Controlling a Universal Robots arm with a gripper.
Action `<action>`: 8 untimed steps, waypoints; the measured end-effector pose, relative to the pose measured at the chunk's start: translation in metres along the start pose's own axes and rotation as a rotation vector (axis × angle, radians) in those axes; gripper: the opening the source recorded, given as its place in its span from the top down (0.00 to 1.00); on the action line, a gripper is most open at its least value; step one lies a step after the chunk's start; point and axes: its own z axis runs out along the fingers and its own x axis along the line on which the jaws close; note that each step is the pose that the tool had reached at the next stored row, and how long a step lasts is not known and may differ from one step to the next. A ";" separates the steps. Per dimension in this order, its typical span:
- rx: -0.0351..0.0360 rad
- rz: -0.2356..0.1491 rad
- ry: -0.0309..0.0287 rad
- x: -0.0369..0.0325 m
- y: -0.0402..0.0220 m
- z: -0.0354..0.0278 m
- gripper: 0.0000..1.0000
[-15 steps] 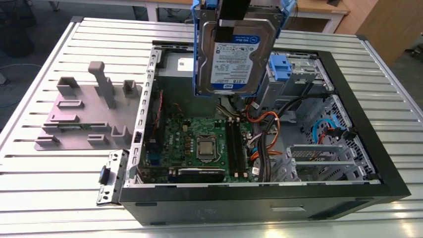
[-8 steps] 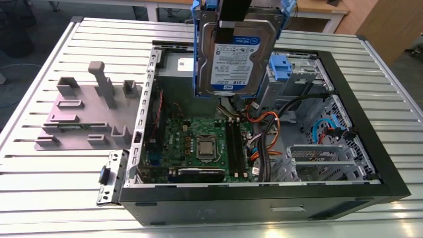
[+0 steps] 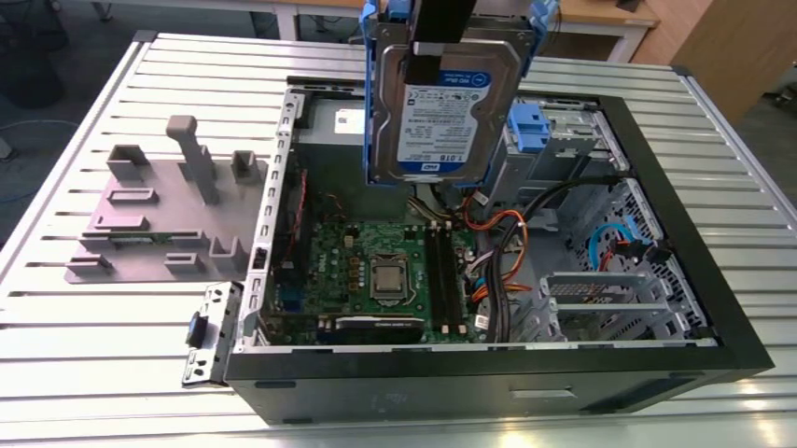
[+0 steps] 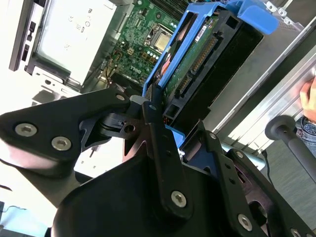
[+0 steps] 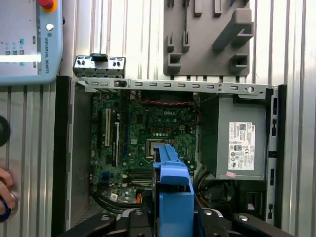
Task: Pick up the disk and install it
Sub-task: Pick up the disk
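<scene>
Disk (image 3: 446,107): is hanging upright in its blue bracket, lifted above the open computer case (image 3: 498,378), with the labelled face turning toward the exterior view's camera.
Disk, close up: is showing its connector edge in the second wrist view (image 4: 197,61), and the blue bracket's edge in the first wrist view (image 5: 173,197).
Gripper (image 3: 430,63): is reaching down from the top of the exterior view and carrying the disk over the far part of the case.
Fingers (image 4: 150,111): are clamping on the disk, one dark finger lying flat against the labelled face in the exterior view.
Motherboard (image 3: 373,271): is lying exposed on the floor of the case, below the disk.
Power supply (image 5: 242,143): is sitting inside the case beside the motherboard.
Grey stand (image 3: 162,215): is standing on the desk (image 3: 100,355) just beside the case, on the exterior view's left, with its posts upright.
Loose blue bracket (image 3: 529,126): is resting in the case's far corner, just beside the hanging disk.
Person's hand (image 5: 5,195): is showing at the frame's edge in the first wrist view, near a teach pendant (image 5: 24,39).
</scene>
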 end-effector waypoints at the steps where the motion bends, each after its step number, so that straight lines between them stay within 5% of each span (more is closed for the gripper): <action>1: 0.0000 0.000 0.0000 0.0004 0.0000 0.0000 0.64; 8: 0.0000 0.000 0.0000 0.0025 0.0000 0.0001 0.64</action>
